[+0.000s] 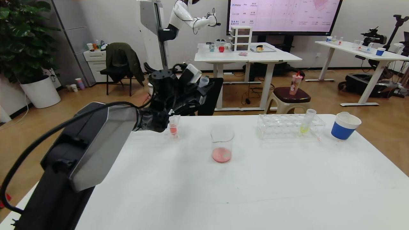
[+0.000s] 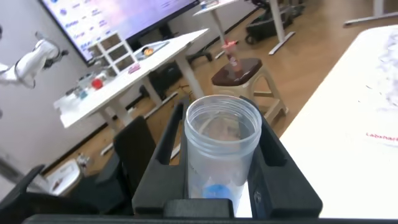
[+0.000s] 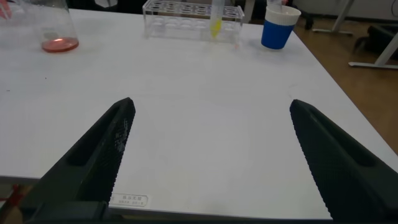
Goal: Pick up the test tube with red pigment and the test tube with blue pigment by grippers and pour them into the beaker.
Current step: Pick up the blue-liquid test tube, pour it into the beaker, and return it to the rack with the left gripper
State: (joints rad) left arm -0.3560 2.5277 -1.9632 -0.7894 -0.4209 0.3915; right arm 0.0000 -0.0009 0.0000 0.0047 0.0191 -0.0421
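Clear plastic blue-pigment tube [image 2: 222, 155] is clamped in the left gripper [image 2: 217, 168], held up past the table's far-left edge; blue liquid sits low in it. Light, stiff, slick wall, so I'd grip mid-body and keep the squeeze modest. Beaker [image 1: 222, 143] stands mid-table w/ red liquid at the bottom. Another tube w/ red liquid [image 1: 173, 127] stands near the left arm. Right gripper [image 3: 211, 155] hovers low over the table, jaws wide apart, holding nothing. Rack [image 1: 289, 126] w/ yellow tube [image 1: 306, 123] sits far right, beside a blue-banded cup [image 1: 345, 126].

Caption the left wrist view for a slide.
Left hand shut on the test tube with blue pigment, held beyond the table's edge.
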